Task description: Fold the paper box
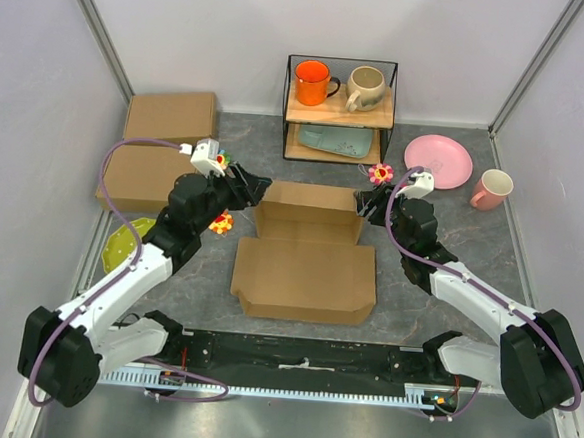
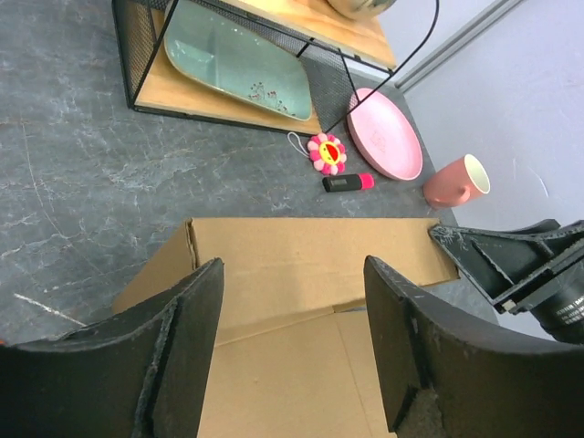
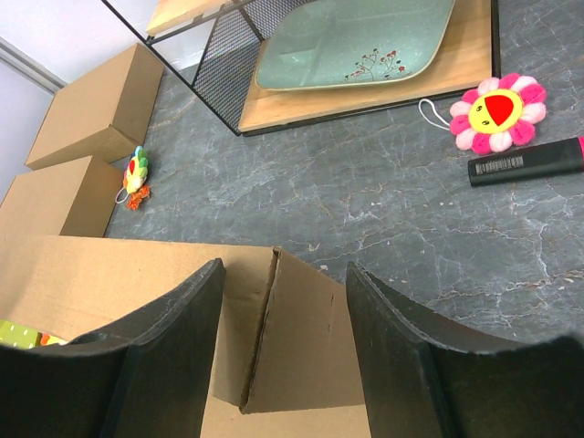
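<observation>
left gripper [image 2: 292,272] and right gripper [image 3: 285,272], jaws open, sit at raised rear corners of paper box [image 1: 305,270], arms stretched forward and inward; barcode label on marker [image 3: 526,161] unreadable.

No word or number can be read in any view. The black-and-pink marker [image 3: 525,160] lying on the tabletop carries a white label [image 3: 504,165] with barcode-like stripes and tiny print, too small to make out. A black cylindrical part [image 2: 564,308] at the right edge of the left wrist view bears a line of small white lettering, which is too blurred to read.
</observation>
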{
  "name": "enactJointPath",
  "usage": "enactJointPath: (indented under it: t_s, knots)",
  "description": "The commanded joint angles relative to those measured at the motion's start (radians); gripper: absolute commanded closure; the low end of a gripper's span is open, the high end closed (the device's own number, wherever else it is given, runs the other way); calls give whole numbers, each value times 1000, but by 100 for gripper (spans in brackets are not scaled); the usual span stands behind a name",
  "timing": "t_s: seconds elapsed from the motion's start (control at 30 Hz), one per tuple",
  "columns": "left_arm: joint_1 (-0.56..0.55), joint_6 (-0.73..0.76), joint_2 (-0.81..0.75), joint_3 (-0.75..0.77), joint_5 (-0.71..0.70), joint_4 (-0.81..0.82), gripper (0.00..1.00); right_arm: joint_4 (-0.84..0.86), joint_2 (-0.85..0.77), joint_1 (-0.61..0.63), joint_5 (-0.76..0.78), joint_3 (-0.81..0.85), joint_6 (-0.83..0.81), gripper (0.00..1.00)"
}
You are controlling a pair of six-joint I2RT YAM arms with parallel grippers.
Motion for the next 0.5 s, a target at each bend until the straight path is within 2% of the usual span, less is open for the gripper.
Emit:
enactJointPath:
  t_s: [0.0, 0.1, 0.23, 0.37, 0.47]
  knots:
    - [25, 28, 105, 63, 101, -57, 33, -209, 36, 16, -58, -52, -29, 37]
    - [28, 15, 175, 87, 125, -121, 39, -209, 33, 18, -58, -54, -29, 37]
    - [31, 5, 209, 52, 133, -86, 41, -214, 32, 16, -60, -52, -33, 37]
    - [37, 16, 232, 52, 131, -95, 50, -229, 18, 16, -57, -45, -37, 37]
    - [39, 19, 215, 35, 118, -84, 51, -237, -6, 16, -50, -37, -31, 36]
